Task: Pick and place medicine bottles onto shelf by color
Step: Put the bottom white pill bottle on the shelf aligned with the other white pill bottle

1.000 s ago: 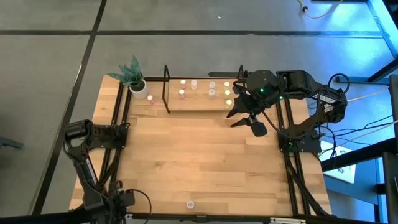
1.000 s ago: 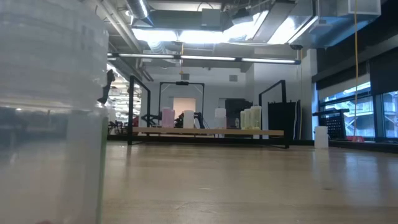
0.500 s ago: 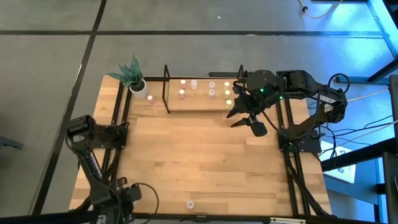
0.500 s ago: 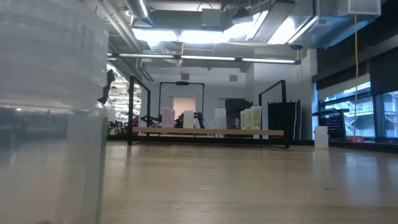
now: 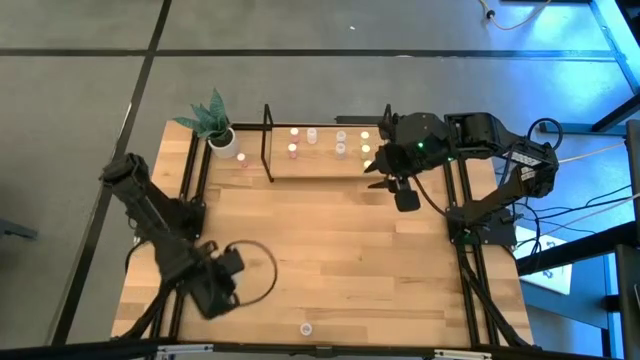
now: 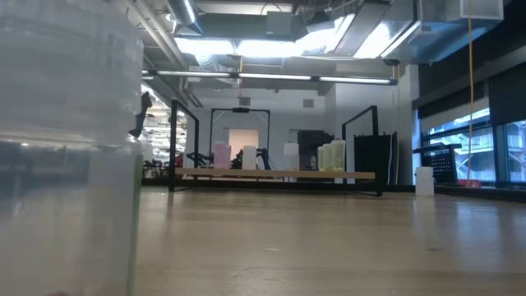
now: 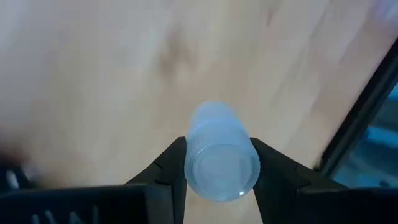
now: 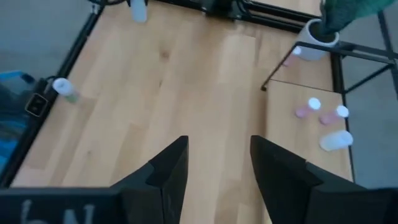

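My left gripper [image 7: 217, 168] has its two dark fingers closed against the sides of one medicine bottle [image 7: 219, 154]: a small translucent, whitish cylinder with a round pale cap facing my wrist camera. From above, that gripper [image 5: 215, 283] sits over the table [image 5: 330, 250], well away from the shelf [image 5: 320, 160] toward the table's near left corner.

My right gripper [image 8: 214, 171] holds nothing, its fingers parted with bare wood between them. It hangs [image 5: 400, 180] just beside the shelf's right end.

On the shelf stand the other bottles [image 5: 340, 142], tiny pale cylinders with pink, white and yellow-green tops in loose rows. A pink-tinted one [image 5: 243, 160] stands on the table just left of the shelf, by the plant pot [image 5: 224, 141]. Another [image 5: 306, 328] stands far from the shelf, at the table's near edge.
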Controlling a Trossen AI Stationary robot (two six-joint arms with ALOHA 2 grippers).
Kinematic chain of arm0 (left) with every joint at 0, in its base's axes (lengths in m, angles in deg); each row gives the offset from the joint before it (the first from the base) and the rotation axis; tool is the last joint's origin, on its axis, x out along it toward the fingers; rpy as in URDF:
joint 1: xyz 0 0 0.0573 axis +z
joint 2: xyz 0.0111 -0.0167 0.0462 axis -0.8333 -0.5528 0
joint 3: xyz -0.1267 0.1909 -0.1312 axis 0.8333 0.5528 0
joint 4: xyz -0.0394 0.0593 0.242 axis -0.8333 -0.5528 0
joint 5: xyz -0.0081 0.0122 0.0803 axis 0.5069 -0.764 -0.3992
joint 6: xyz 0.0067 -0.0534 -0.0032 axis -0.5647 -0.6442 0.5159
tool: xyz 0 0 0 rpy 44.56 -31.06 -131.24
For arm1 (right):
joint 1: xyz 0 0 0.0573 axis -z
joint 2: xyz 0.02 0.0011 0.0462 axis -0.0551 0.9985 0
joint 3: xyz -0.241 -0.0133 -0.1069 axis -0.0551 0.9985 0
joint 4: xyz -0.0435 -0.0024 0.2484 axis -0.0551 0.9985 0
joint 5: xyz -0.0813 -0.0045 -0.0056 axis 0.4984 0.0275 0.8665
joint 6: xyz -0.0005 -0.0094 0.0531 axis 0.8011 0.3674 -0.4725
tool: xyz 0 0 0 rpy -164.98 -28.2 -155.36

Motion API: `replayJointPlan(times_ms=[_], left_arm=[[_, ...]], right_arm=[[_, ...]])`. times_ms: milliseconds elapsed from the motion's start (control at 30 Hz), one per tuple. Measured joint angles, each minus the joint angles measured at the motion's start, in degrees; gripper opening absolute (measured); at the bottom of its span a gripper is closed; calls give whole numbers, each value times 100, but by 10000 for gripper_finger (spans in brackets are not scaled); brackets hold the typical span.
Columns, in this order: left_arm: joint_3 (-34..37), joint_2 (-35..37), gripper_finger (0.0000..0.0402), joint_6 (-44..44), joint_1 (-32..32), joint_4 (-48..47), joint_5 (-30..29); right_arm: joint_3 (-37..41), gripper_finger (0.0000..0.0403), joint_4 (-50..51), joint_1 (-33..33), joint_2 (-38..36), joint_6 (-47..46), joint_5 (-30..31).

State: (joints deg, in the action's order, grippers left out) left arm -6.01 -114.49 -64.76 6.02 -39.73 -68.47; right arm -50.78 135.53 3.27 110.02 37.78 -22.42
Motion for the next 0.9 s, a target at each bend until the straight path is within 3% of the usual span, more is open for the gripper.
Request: replayJointPlan(times_ms=[100, 500, 800, 900], left_arm=[[-4, 263, 125, 603, 552, 1, -262], [-893, 335, 125, 3244, 2920, -349, -302], [-1376, -256, 124, 5275, 3821, 40, -249], [-1445, -542, 124, 5938, 4073, 329, 73]], right_arm=[[0, 174, 25, 8, 0, 0, 256], [0, 174, 25, 10, 0, -29, 1159], [0, 174, 66, 10, 0, -455, 1157], [0, 174, 64, 10, 0, -566, 1198]])
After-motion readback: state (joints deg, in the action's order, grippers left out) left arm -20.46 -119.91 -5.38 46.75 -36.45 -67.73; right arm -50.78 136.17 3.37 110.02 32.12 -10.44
